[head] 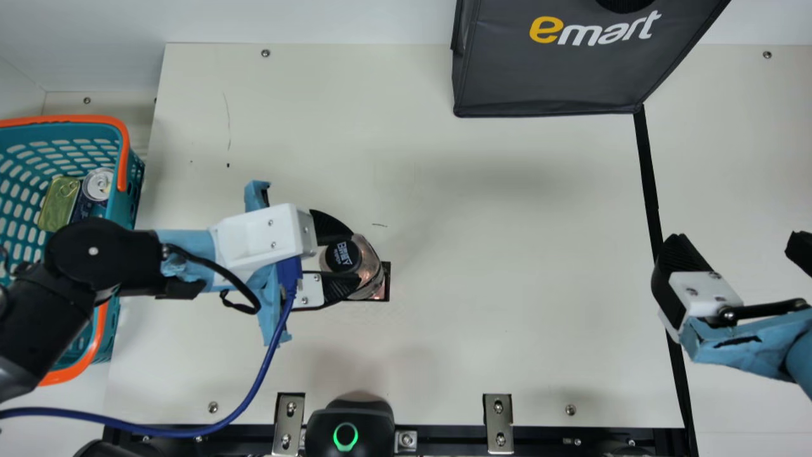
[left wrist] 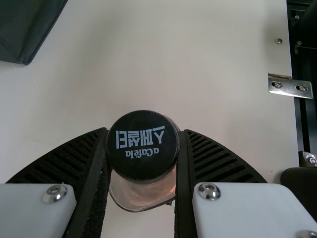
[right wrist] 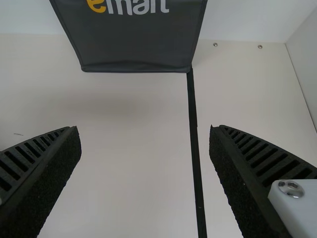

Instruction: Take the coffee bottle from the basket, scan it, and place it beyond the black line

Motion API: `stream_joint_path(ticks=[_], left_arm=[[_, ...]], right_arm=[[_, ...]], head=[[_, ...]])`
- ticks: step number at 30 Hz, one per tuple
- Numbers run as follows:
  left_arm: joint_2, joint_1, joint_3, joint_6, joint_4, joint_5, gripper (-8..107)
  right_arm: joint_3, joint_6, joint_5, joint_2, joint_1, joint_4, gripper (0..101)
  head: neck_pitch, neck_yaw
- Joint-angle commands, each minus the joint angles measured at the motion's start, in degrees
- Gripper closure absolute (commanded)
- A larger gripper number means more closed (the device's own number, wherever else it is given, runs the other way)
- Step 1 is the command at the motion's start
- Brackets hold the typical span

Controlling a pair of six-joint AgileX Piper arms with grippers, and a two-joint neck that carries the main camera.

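At left on the worktop (head: 507, 222), your left gripper (head: 353, 259) has its jaws clamped on the coffee bottle (head: 370, 254), out of the basket (head: 134, 190); scanning is unconfirmed, placing beyond the black line (head: 648, 178) remains. Your right gripper (head: 736, 244) gapes wide.

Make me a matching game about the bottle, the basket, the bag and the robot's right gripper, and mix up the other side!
Things:
1. coffee bottle
2. basket
3. bag
4. right gripper

Matches:
A. teal and orange
B. fingers spread apart, nothing between them
C. held by the left gripper
D. dark grey with yellow and white letters

Right pairs: 1-C, 2-A, 3-D, 4-B
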Motion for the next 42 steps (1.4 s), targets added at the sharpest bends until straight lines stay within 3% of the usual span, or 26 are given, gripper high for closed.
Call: stream_joint_path(ticks=[1,5,28,42], left_arm=[[0.12,0.1,0.03,-0.06,0.07,-0.14,89],[0.19,0.23,0.14,-0.31,0.1,-0.46,88],[-0.09,1.24,0.22,-2.68,0.69,-1.68,11],[-1.88,1.24,0.12,-6.9,1.73,-2.81,9]], right_arm=[[0.0,0.0,0.0,0.0,0.0,0.0,10],[0.0,0.0,0.0,0.0,0.0,0.0,10],[0.0,0.0,0.0,0.0,0.0,0.0,10],[0.0,0.0,0.0,0.0,0.0,0.05,10]], head=[[-1.57,0.0],[-1.57,0.0],[-1.57,0.0],[-1.57,0.0]])
